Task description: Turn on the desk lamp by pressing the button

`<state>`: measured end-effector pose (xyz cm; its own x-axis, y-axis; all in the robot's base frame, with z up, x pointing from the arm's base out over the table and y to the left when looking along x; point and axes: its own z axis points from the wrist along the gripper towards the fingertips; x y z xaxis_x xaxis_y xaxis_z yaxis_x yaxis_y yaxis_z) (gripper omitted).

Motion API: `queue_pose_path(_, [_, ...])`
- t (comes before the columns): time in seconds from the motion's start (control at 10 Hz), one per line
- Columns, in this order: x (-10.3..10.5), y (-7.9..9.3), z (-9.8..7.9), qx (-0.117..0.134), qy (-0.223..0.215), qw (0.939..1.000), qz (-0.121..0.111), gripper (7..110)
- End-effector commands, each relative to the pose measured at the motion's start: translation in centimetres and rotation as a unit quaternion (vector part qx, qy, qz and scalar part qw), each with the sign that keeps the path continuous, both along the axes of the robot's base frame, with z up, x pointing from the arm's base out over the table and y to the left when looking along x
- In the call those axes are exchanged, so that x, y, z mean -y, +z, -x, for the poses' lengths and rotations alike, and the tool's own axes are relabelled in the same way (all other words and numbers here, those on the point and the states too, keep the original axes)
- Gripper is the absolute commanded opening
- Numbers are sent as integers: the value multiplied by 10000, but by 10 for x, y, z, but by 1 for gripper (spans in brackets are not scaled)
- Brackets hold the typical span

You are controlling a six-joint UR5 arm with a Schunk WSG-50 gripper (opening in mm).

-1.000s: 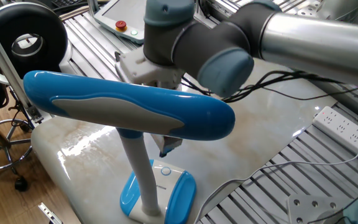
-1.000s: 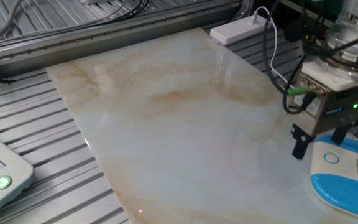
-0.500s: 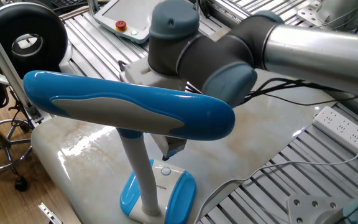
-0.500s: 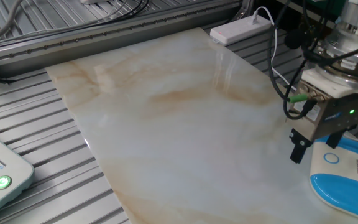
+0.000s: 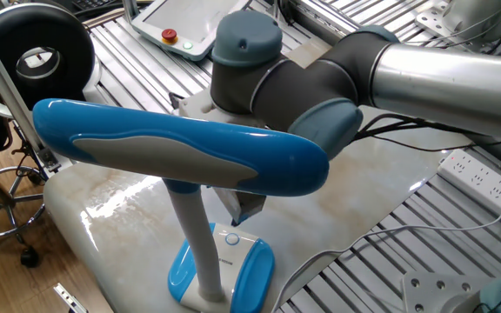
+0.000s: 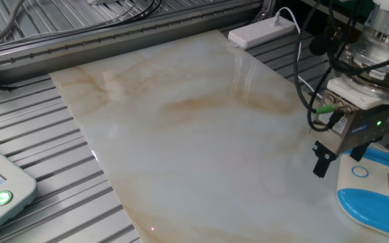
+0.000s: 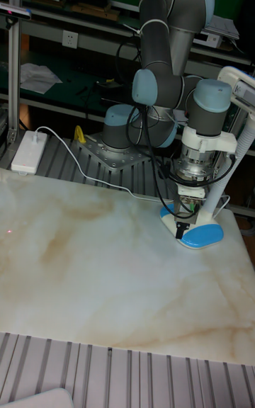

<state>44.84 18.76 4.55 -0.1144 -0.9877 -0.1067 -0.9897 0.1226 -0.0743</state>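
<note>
Tall fixed view: jaws just above button (image 6: 360, 171).

End effector (image 7: 183, 219) low over desk lamp (image 7: 200, 234) base.

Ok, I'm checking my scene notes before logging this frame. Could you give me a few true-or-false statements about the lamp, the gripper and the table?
1. The gripper hovers just over the lamp base. True.
2. The lamp's head is red. False: it is blue with a grey inlay.
3. The button sits on the white base panel. True.
4. The lamp lies on its side. False: it stands upright on the table.
</note>
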Motion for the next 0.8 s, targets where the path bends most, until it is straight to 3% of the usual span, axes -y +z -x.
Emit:
queue_pose_path(0.0, [-16, -4, 3, -43, -214, 9993, -302, 88])
queue_pose_path(0.4, [-10, -12, 1, 59, -240, 9996, -107, 88])
queue_pose_path(0.7, [1, -16, -3, 167, -585, 9981, -50, 88])
